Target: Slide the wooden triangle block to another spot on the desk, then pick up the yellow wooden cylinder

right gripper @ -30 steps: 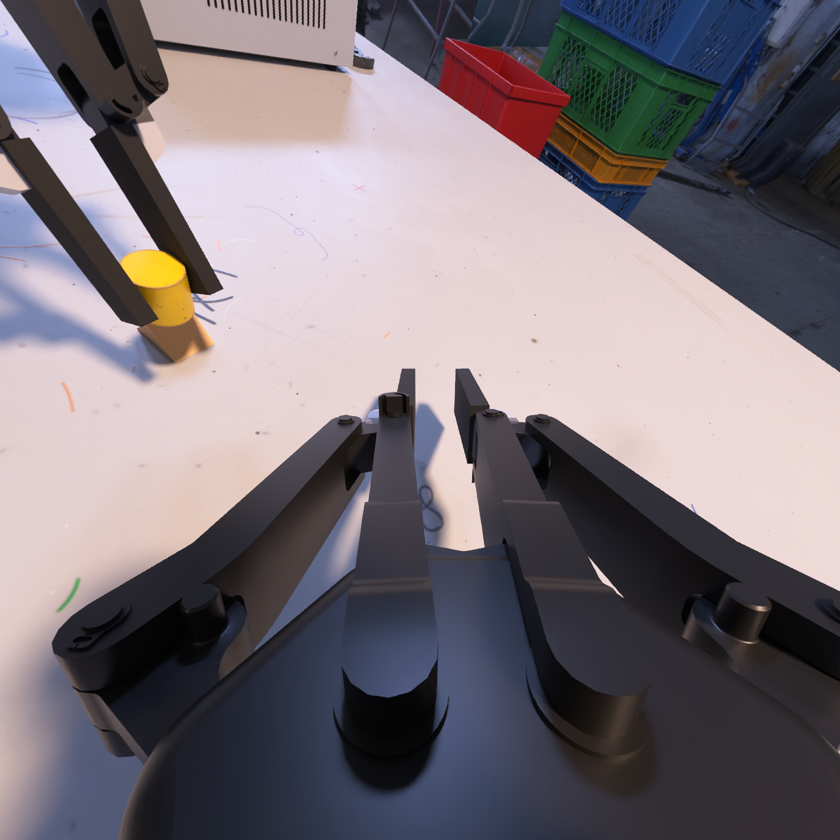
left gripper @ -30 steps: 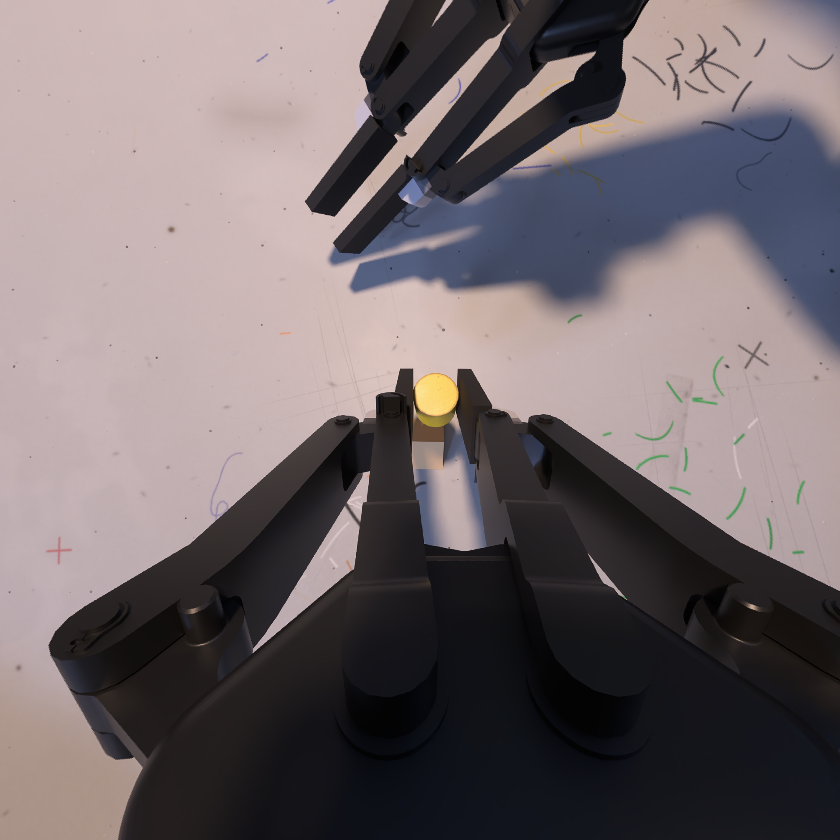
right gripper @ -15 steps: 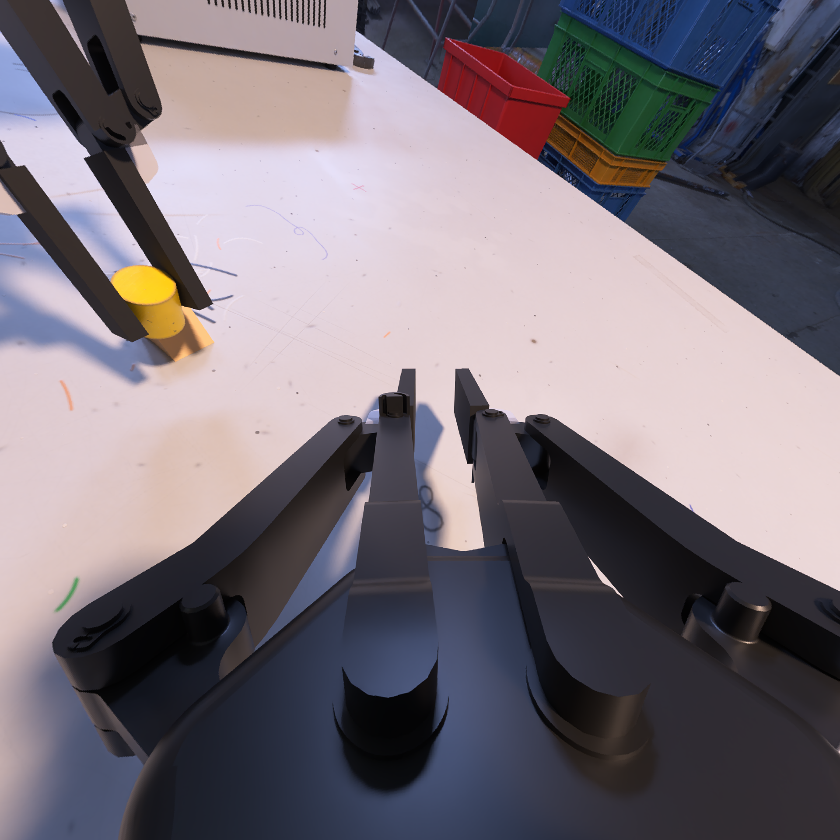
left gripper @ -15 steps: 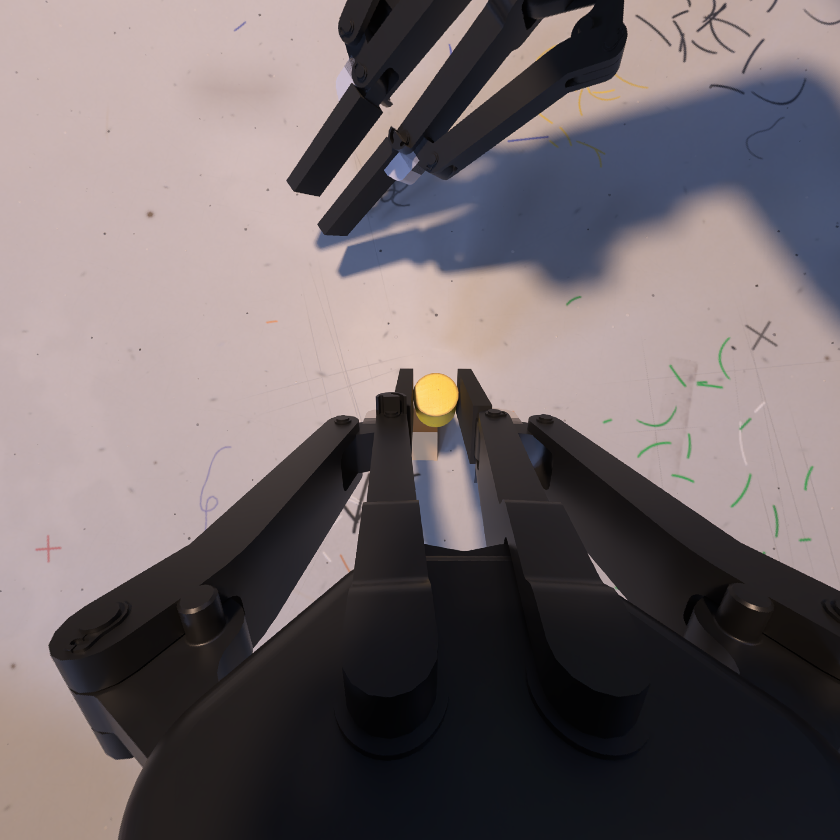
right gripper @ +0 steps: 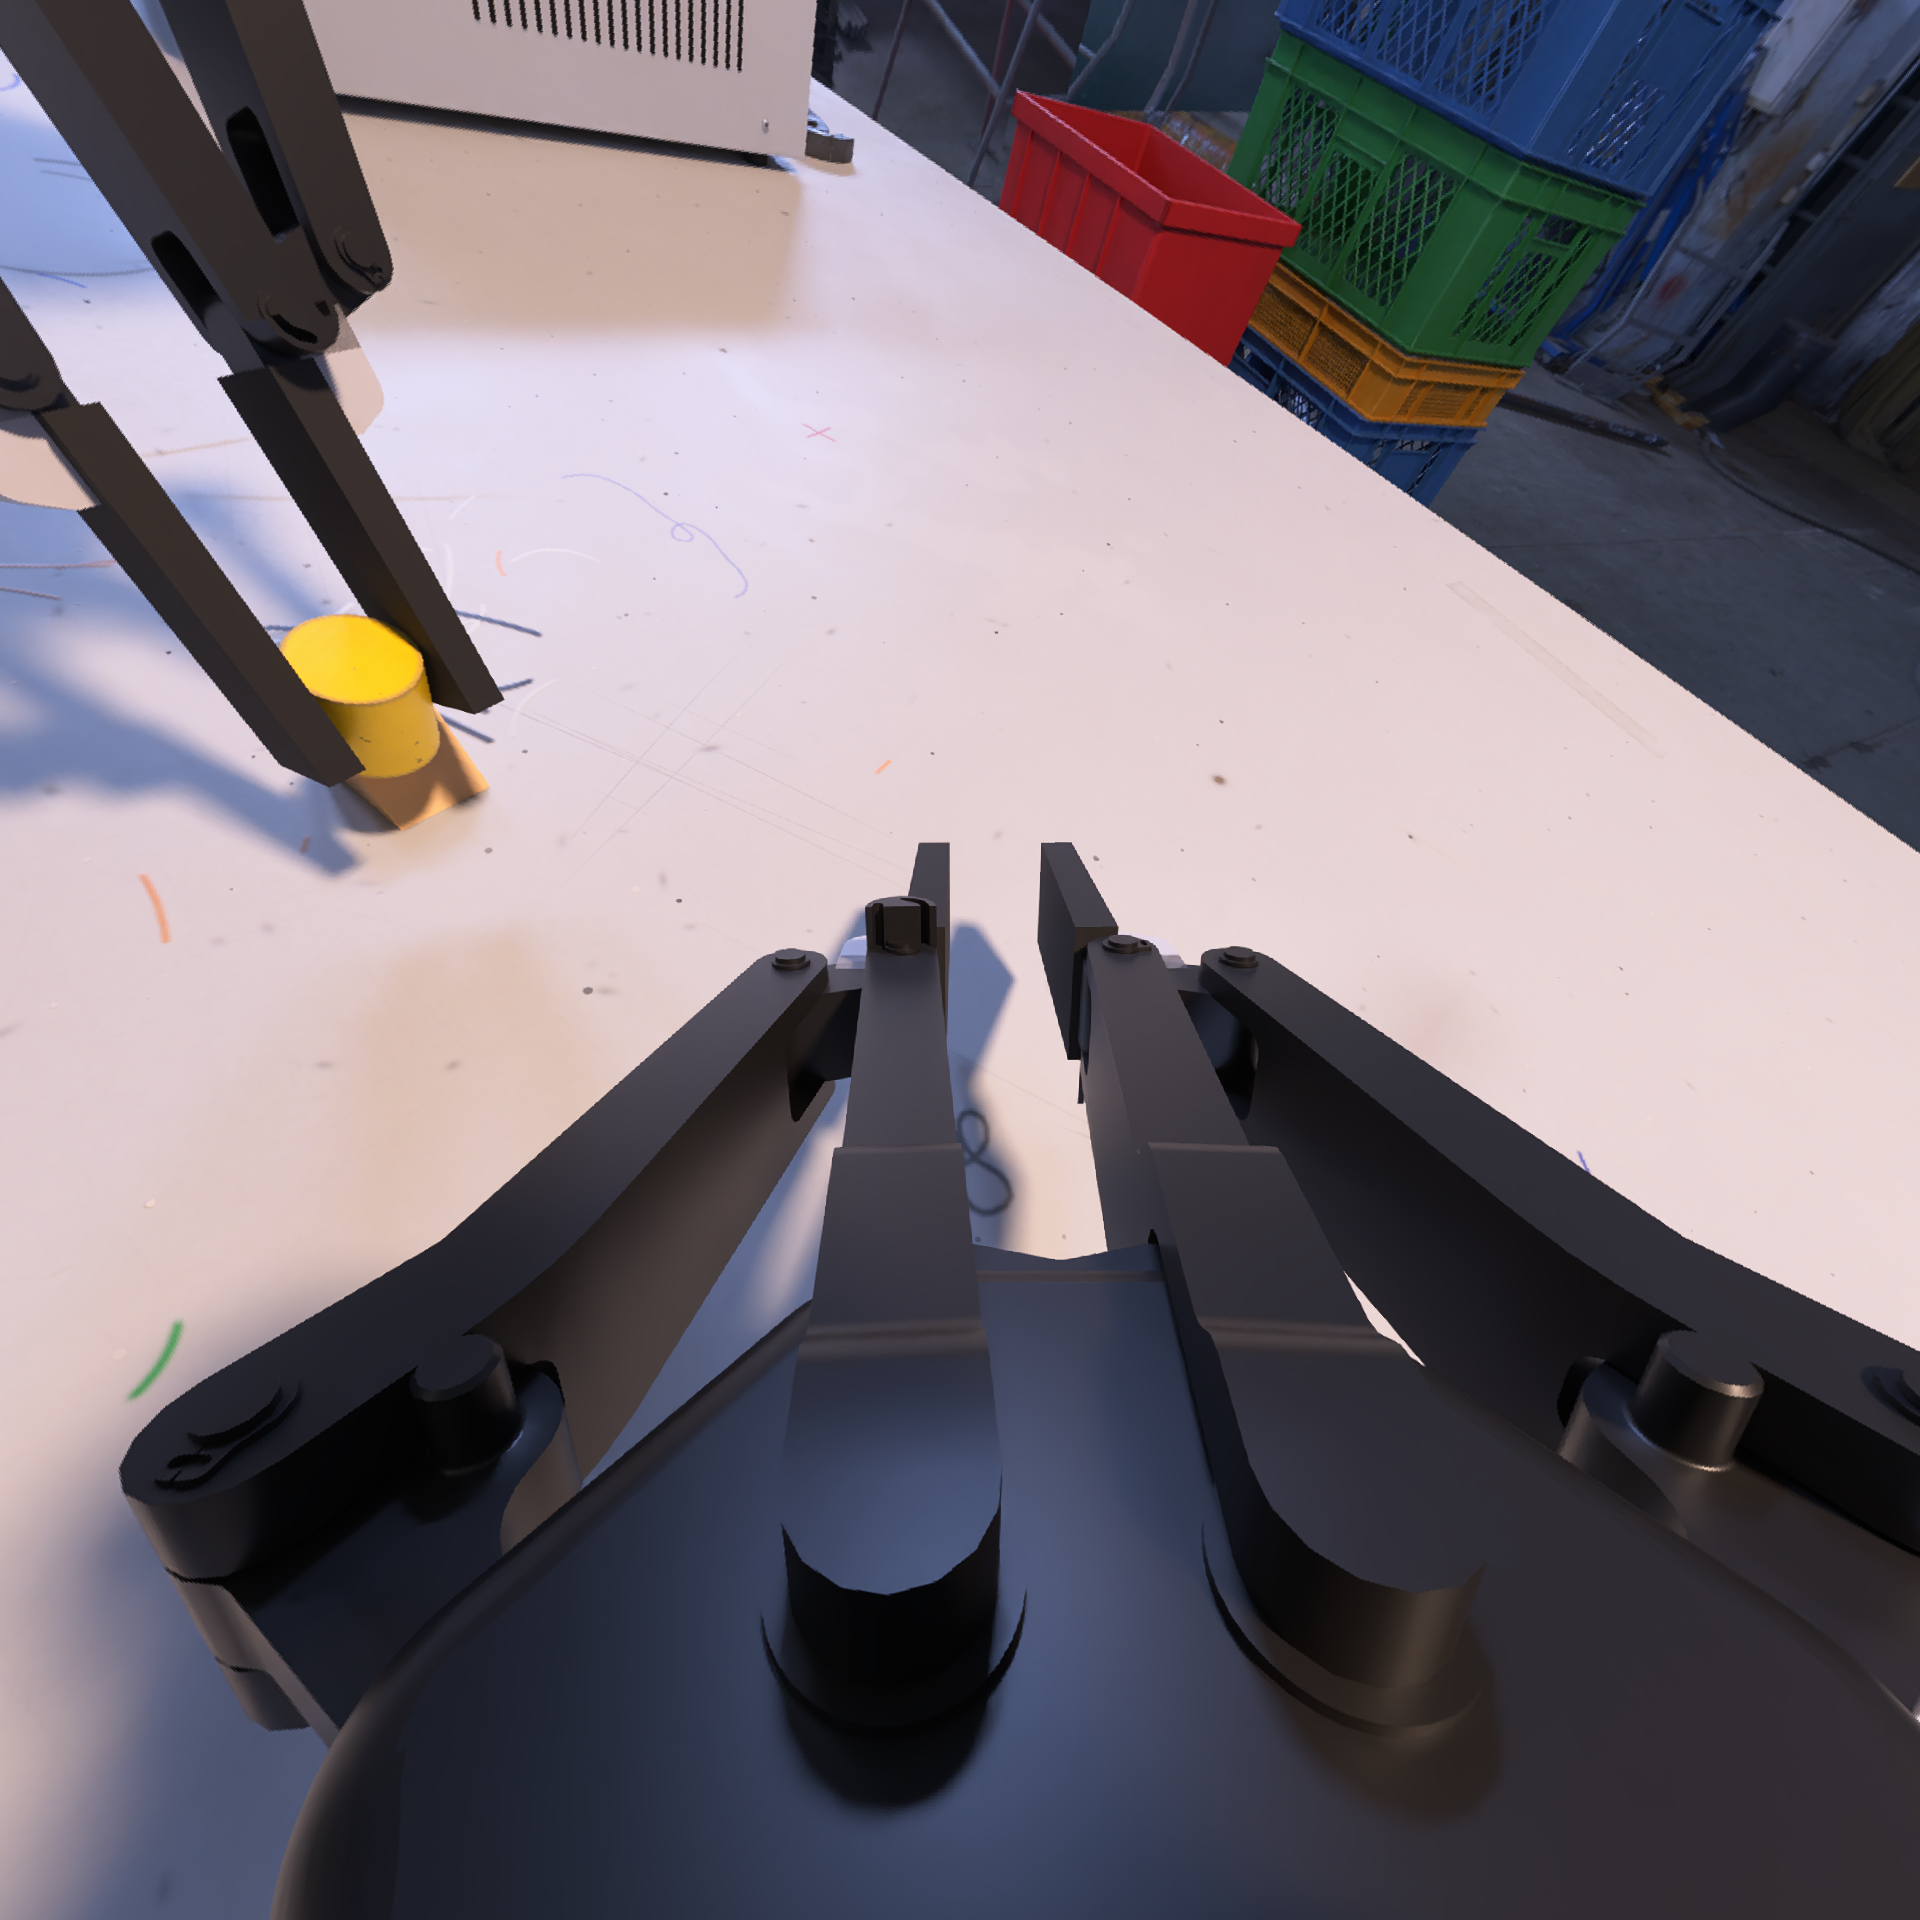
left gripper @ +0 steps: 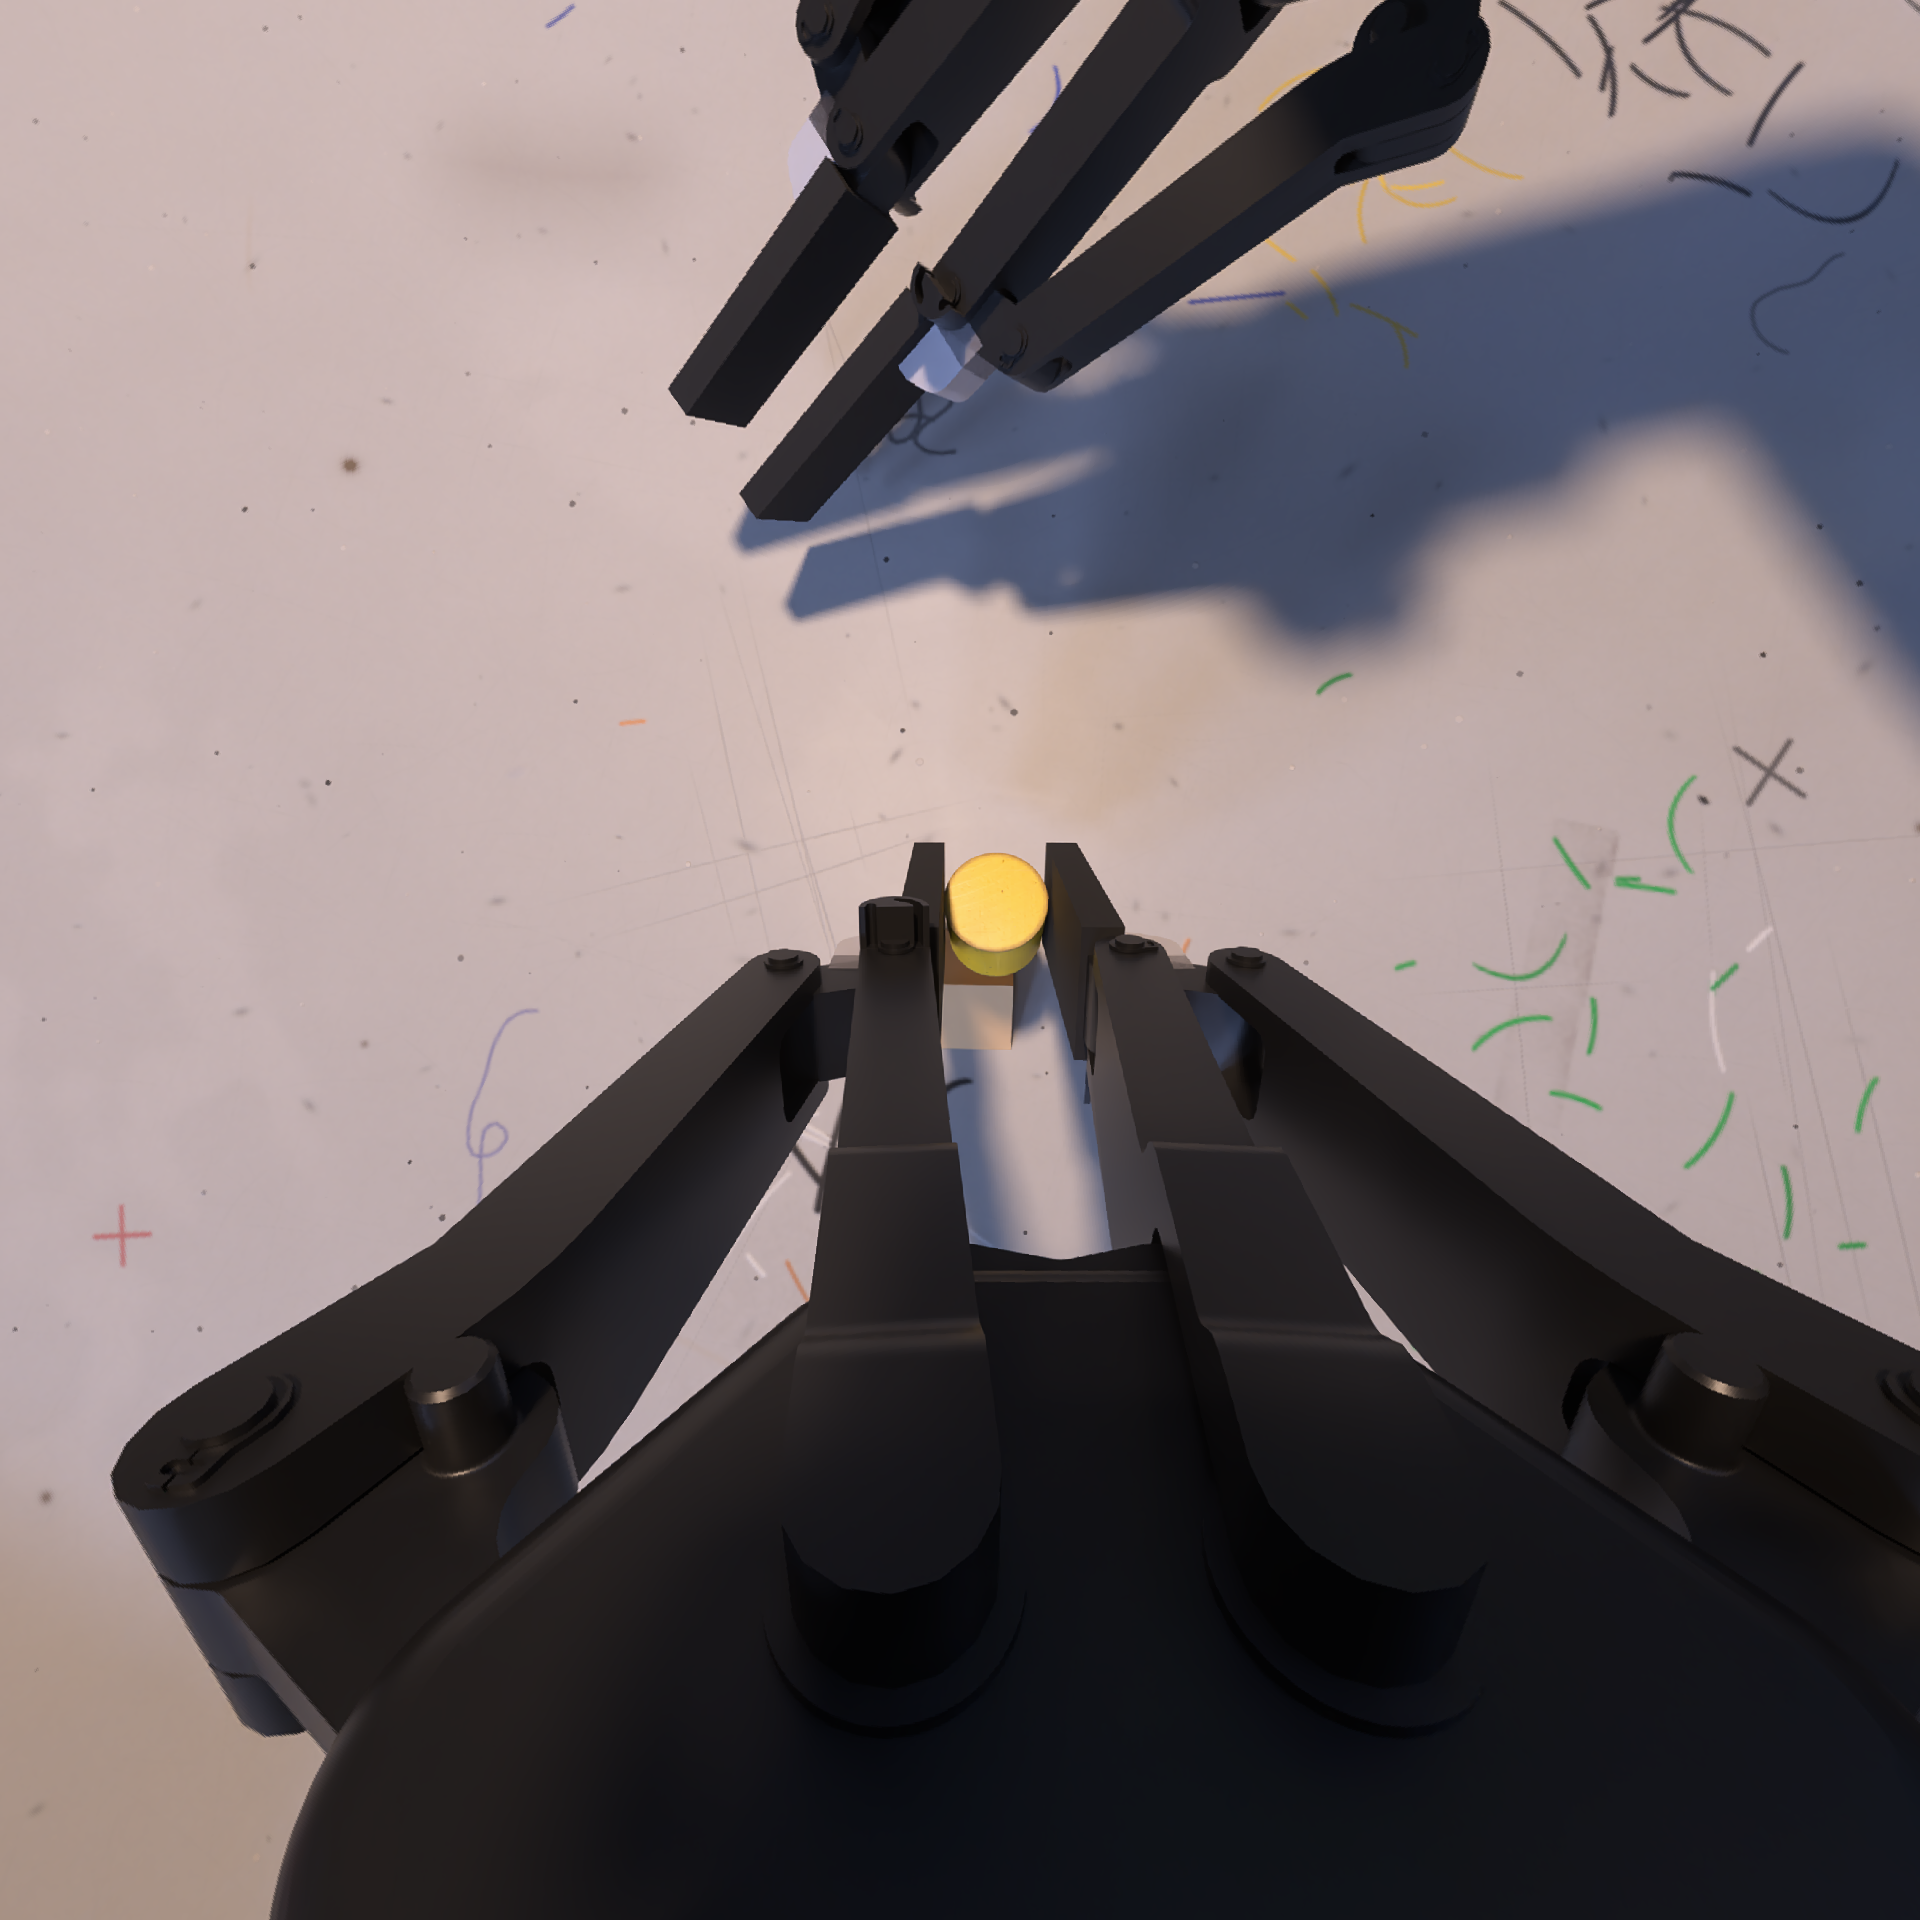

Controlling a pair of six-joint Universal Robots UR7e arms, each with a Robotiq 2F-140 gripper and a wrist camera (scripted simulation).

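Left gripper [left gripper: 995, 868] points down at the tabletop [left gripper: 312, 623], fingers narrowed around the yellow cylinder [left gripper: 994, 914], one finger pad on each side of it and touching or nearly touching; the cylinder sits upright between the tips. In the right wrist view the same left gripper [right gripper: 400, 717] shows its two fingers [right gripper: 312, 727] flanking the yellow cylinder [right gripper: 364, 691], tips down at about the cylinder's base level. Wooden triangle block [left gripper: 979, 1006] lies directly under or against the cylinder, pale top face showing just behind it in the left view; in the right view the triangle block [right gripper: 426, 790] pokes out as a tan wedge at the cylinder's foot, flat on the tabletop [right gripper: 1039, 520]. Cannot tell whether the cylinder rests on the wedge or only beside it. Right gripper [right gripper: 992, 868] hangs above bare tabletop, well apart from the cylinder, fingers narrow with a small gap and nothing between them. In the left view the right gripper [left gripper: 748, 457] appears at the top, slanted, tips clear of the surface, casting a big shadow. Tabletop is white with coloured pen scribbles. Off the far edge: a red crate [right gripper: 1143, 218], green crate [right gripper: 1434, 197], blue crate [right gripper: 1538, 73], orange crate [right gripper: 1371, 353]; a white vented box [right gripper: 582, 73] stands at the back of the tabletop.
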